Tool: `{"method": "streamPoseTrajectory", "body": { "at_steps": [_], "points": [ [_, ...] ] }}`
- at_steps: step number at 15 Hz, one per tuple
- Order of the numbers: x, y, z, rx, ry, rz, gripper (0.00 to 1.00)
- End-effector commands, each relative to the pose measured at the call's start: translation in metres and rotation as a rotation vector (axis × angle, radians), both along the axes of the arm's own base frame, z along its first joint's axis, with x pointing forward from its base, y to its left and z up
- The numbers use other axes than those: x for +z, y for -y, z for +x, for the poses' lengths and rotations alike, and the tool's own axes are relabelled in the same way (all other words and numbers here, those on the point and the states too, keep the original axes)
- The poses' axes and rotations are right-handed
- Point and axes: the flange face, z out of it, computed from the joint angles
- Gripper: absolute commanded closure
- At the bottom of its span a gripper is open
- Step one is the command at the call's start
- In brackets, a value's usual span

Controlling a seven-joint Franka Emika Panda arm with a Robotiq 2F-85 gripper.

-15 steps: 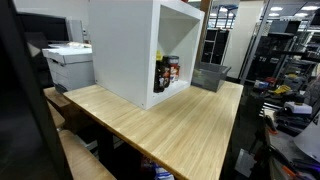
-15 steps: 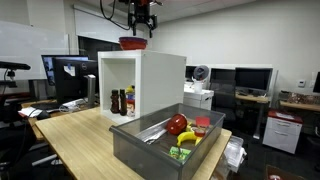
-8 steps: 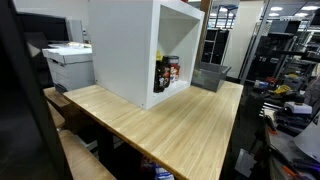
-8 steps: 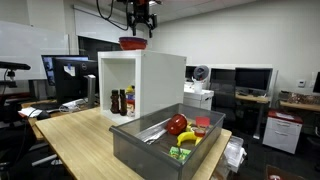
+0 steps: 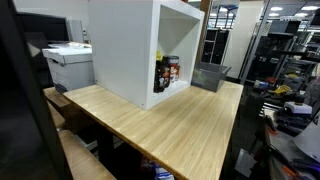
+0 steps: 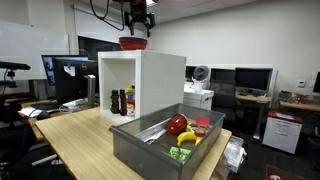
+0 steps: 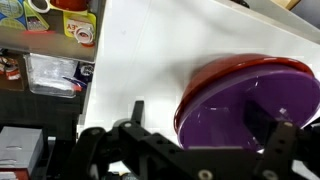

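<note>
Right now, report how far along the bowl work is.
Done: the red bowl sits upright on top of the white cabinet. In hand: nothing; the gripper hangs open just above it. Left: probably only backing the gripper away.

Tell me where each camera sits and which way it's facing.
In an exterior view, the camera sits off the table corner, facing the white cabinet opening and its bottles; no robot part shows.
In an exterior view, it sits past the grey bin, facing the cabinet; the gripper hangs over the red bowl.
Wrist view: looks down on the bowl; open jaws at the bottom.
Both exterior views share cabinet, bottles, bin.
</note>
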Motion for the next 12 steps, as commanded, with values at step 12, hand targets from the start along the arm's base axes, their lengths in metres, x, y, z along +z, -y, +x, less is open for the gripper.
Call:
{"method": "streamPoseTrajectory", "body": {
  "at_steps": [12],
  "points": [
    [-0.005, -0.011, -0.053, -0.022, 0.005, 0.015, 0.0]
  ]
}}
